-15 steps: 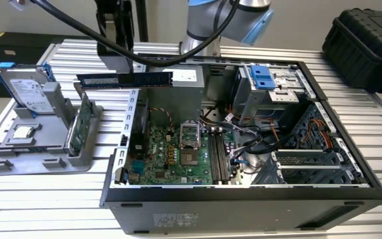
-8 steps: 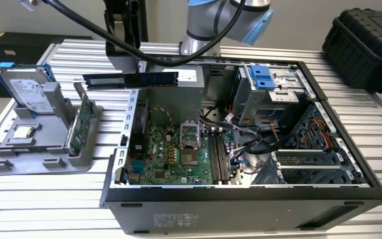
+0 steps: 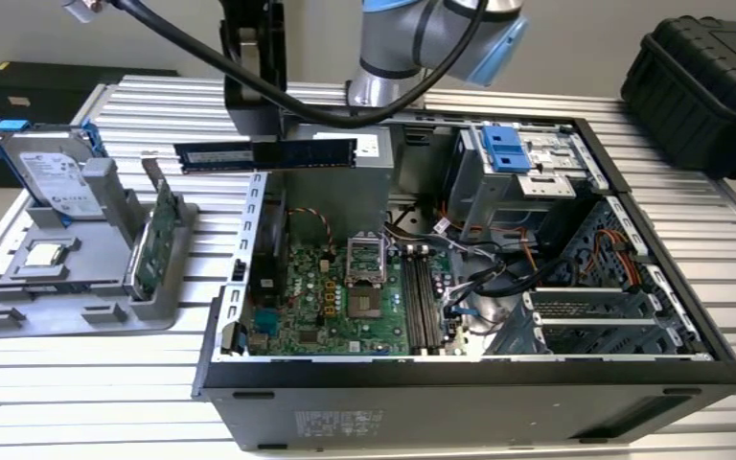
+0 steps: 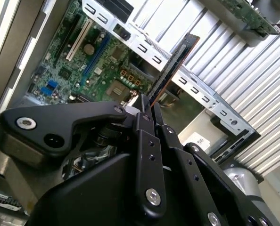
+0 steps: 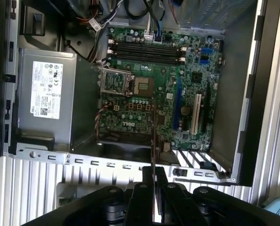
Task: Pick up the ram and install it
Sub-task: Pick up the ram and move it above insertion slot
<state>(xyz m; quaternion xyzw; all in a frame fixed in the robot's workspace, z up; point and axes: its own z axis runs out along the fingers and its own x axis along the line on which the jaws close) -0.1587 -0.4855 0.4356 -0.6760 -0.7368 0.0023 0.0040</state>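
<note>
The ram (image 3: 317,151) is a long, thin blue stick held level in the air above the back left corner of the open computer case (image 3: 471,374). My gripper (image 3: 269,142) is shut on the ram near its middle. In both wrist views the ram (image 4: 175,66) (image 5: 153,134) shows edge-on, sticking out from between the black fingers (image 4: 141,123) (image 5: 148,175). Below lies the green motherboard (image 3: 330,307) (image 5: 154,99) (image 4: 93,61). Its long memory slots (image 3: 422,297) (image 5: 147,51) sit further toward the exterior view's right than the ram.
A grey fixture (image 3: 35,297) at the exterior view's left holds a silver drive with blue rails (image 3: 51,172), a green card (image 3: 161,235) and a chip (image 3: 45,254). A power supply (image 5: 45,94) fills one case corner. A black hard case (image 3: 713,86) stands at the back right.
</note>
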